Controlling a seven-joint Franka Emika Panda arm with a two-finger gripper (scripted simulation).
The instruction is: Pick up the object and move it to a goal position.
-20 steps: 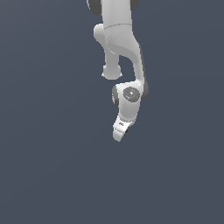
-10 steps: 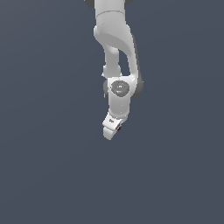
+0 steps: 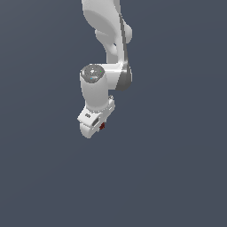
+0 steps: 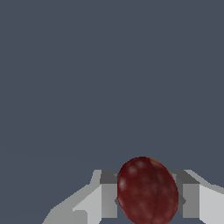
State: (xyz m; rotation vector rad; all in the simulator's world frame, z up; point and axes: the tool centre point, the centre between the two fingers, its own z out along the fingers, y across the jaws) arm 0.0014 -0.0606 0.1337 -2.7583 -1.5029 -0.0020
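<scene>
We find the dark red, lumpy, egg-shaped object (image 4: 147,191) clamped between the fingers of the white robot gripper (image 4: 148,197), its long axis running roughly twelve to six o'clock across the jaws.

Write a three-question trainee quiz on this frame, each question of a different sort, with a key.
1. True or false: the small dark red, roughly round object sits between the fingers of the white tool.
2. Multiple choice: in the exterior view the object appears A) on the floor far from the arm, B) at the tool's tip, C) on top of the arm's grey-capped joint.
3. Fill in: the plain background is dark ____-grey.

Key: 1 true; 2 B; 3 blue.
</scene>
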